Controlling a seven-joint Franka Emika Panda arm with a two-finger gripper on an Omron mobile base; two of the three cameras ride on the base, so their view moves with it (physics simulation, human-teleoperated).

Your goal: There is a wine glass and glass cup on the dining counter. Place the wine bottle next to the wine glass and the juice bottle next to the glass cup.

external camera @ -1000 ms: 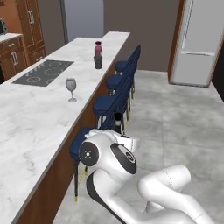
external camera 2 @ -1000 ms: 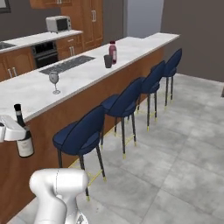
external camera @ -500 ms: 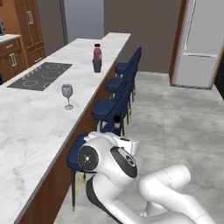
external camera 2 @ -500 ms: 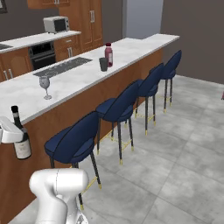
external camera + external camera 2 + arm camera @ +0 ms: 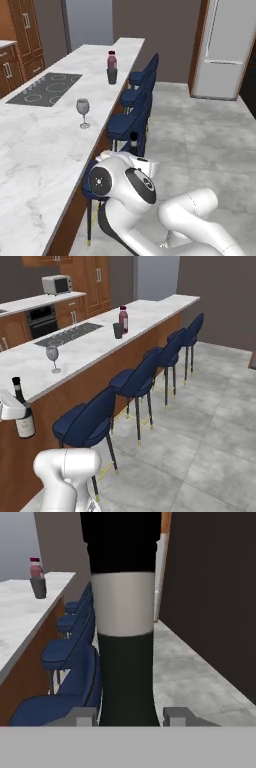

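Observation:
My gripper point(image 5: 129, 716) is shut on the wine bottle point(image 5: 125, 622), a black bottle with a pale label band, upright between the two finger tips. In the right base view the wine bottle point(image 5: 22, 413) hangs in the gripper point(image 5: 11, 408) just off the near end of the dining counter point(image 5: 95, 346), below its top. Its neck point(image 5: 133, 142) pokes up behind my arm. The wine glass point(image 5: 83, 112) point(image 5: 52, 357) stands mid-counter. Farther along, the juice bottle point(image 5: 112, 60) point(image 5: 123, 318) point(image 5: 35, 567) stands right beside the glass cup point(image 5: 112, 76) point(image 5: 118, 330) point(image 5: 38, 587).
Several blue stools point(image 5: 90, 421) point(image 5: 131, 122) line the counter's open side, close to the held bottle. A grey cooktop point(image 5: 45, 89) is set into the counter. A fridge point(image 5: 220, 45) stands at the back right, and the grey tiled floor point(image 5: 200, 421) lies right of the stools.
The whole picture has shifted in both base views, so the base has driven along the counter. The wine bottle stays in the gripper as before.

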